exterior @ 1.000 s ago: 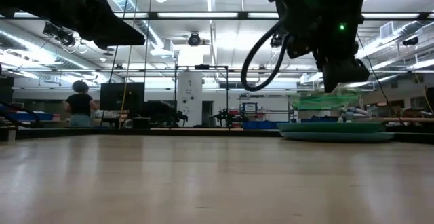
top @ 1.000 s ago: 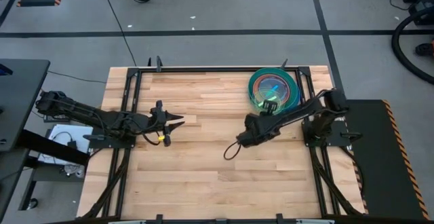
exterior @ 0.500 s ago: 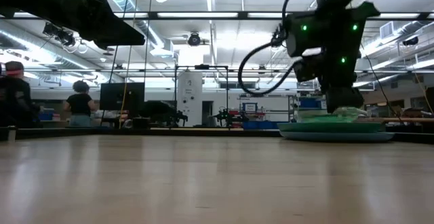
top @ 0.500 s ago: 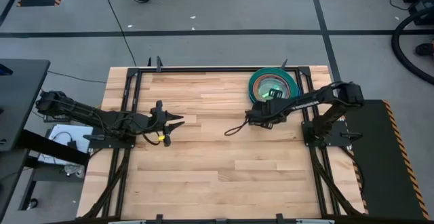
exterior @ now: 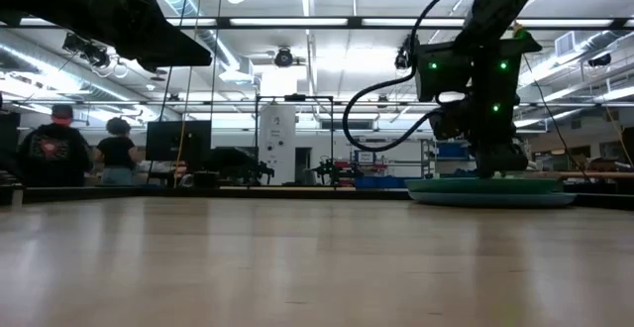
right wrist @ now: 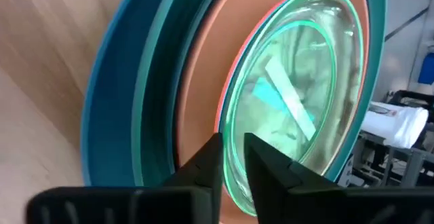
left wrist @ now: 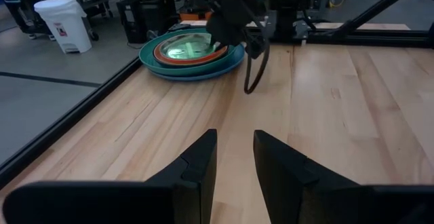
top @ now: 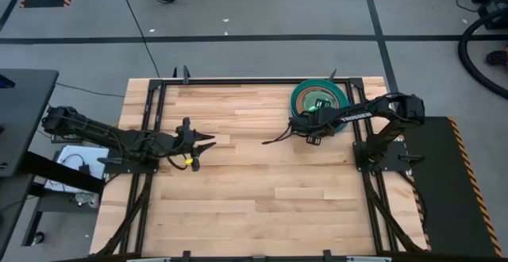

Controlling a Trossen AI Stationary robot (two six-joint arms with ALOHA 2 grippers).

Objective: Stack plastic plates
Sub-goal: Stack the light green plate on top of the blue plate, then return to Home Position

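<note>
The left gripper (top: 208, 144) waits above the bare left part of the wooden table (top: 238, 198), holding nothing, its fingers (left wrist: 193, 163) set a narrow gap apart. Farther off, at the table's far right corner, the plastic plates (top: 319, 100) sit nested in one stack, blue and teal outermost and the green plate (right wrist: 298, 108) on top. The right gripper (right wrist: 232, 157) is down at the stack's near edge, its fingers drawn narrow across the green plate's rim.

My wooden surface (top: 238, 183) carries one pile: the stacked plates (top: 319, 101) sit at its far right corner, a wide blue plate (left wrist: 163, 66) touching the planks, with the rest nested inside it.
</note>
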